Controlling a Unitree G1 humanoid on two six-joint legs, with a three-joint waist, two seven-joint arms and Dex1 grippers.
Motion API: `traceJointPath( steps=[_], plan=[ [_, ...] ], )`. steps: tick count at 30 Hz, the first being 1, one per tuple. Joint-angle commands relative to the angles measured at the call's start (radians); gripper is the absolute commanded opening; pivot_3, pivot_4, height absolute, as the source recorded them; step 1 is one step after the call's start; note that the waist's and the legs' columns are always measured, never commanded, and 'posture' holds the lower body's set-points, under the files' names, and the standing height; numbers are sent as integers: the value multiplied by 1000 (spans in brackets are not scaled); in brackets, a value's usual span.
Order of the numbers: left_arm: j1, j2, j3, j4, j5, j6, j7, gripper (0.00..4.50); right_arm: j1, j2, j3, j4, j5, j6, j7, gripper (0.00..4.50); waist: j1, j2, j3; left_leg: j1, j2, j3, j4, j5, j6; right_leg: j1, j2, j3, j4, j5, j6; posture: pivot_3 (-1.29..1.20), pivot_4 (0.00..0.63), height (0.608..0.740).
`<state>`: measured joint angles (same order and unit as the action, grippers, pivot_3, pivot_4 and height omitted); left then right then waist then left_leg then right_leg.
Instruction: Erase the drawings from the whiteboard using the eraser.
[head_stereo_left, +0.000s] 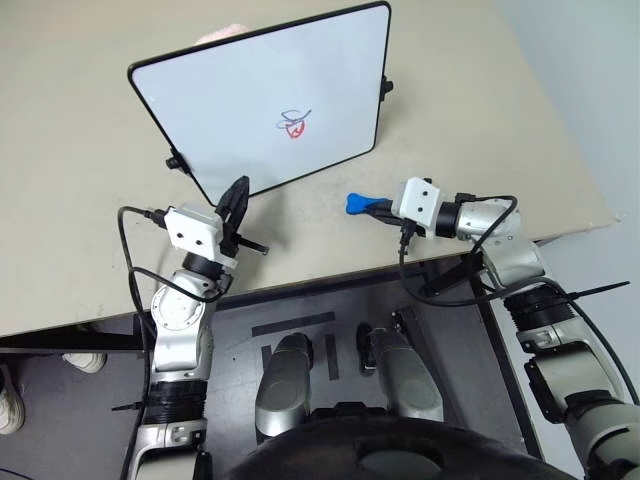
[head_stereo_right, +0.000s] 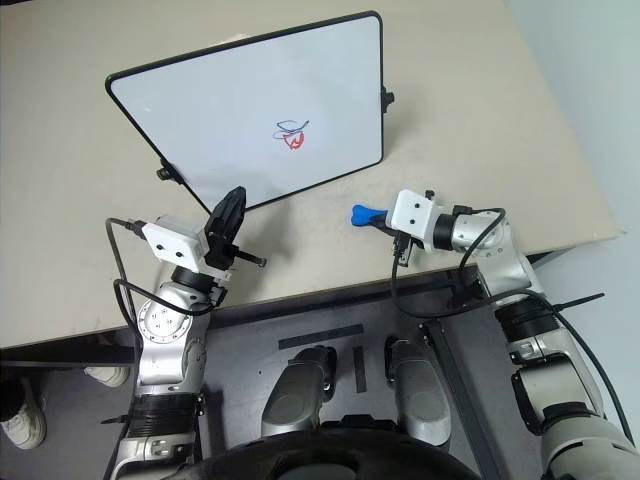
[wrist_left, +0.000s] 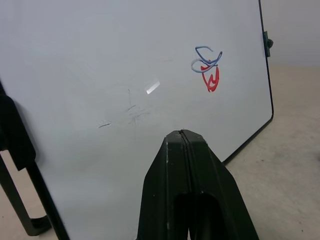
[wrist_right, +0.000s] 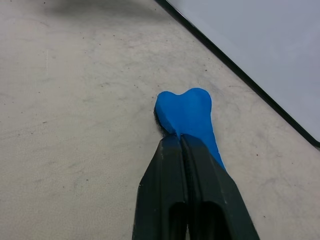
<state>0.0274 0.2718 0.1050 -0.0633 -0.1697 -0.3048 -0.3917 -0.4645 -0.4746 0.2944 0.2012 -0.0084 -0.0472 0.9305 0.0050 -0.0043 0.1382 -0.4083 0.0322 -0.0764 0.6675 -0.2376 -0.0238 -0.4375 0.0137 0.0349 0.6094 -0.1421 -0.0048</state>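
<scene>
Blue and bone-shaped, the eraser (wrist_right: 187, 116) lies on the table under our right gripper's closed, empty fingers, one lobed end sticking out past the fingertips, just off the whiteboard's (head_stereo_left: 230, 110) near bottom edge. We judge the grip should sit at the waist so the broad end is free to rub. The whiteboard stands tilted back on the beige table (head_stereo_left: 60, 230), its face turned toward us, and the drawings (head_stereo_left: 294, 123), blue loops over a red mark, sit right of its centre, untouched. Our left gripper (head_stereo_left: 236, 203), fingers pressed together and empty, hovers by the whiteboard's lower left edge, perhaps to steady it.
</scene>
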Motion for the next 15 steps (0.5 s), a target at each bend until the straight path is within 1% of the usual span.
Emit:
traceJointPath(
  steps=[1, 15],
  plan=[
    [-9, -3, 0, -6, 0, -23, 1, 0, -9, 1, 7, 2, -23, -28, -6, 42, 0, 0, 0, 0, 0, 0, 0, 0, 0, 0, 0, 0, 0, 0, 0, 0, 150, 740],
    [-27, -7, -9, 16, 2, -37, -3, 0, -24, 2, 13, 28, -69, -69, -23, 42, 0, 0, 0, 0, 0, 0, 0, 0, 0, 0, 0, 0, 0, 0, 0, 0, 150, 740]
  ],
)
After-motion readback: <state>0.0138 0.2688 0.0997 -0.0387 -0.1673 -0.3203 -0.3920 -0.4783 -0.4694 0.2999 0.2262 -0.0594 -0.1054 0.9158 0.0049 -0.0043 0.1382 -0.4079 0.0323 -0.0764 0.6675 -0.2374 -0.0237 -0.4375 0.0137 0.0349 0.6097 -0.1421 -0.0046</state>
